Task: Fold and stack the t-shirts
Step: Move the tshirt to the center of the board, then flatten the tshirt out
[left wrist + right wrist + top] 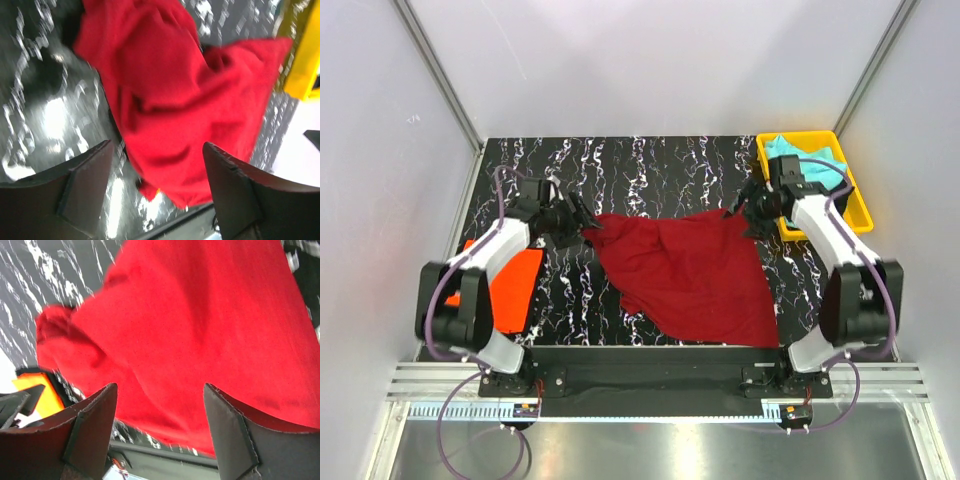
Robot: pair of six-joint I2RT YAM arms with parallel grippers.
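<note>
Table (650,165): black marbled top, both arm bases at the near edge. Red shirt (690,275): lies mid-table, rumpled and not yet square. Its far edge runs left to right, and the body fans out toward the near right, so the long axis goes diagonally from far left to near right. The near-right corner reaches close to the right arm's base. Orange shirt (515,285): flat at the left table edge, partly under the left arm, well apart from the red one. Tray (765,150): far right corner, holding a turquoise shirt (810,165). Left claw (575,222): just beside the far-left corner of the red shirt, with the cloth lying to its right and toward the near side. Right claw (745,215): at the far-right corner, with the cloth to its left and toward the near side. Each arm is nearest its own corner, and the far edge spans the gap between them. Left fingers (85,185): spread wide, nothing between them, red cloth seen beyond on the table. Right fingers (90,420): likewise parted and empty, red cloth filling the view past them. Judgement: the red shirt is spread but still creased, no fold is made yet, and any next grasp would turn on those two far corners. A pull along the far edge would flatten it before folding.
</note>
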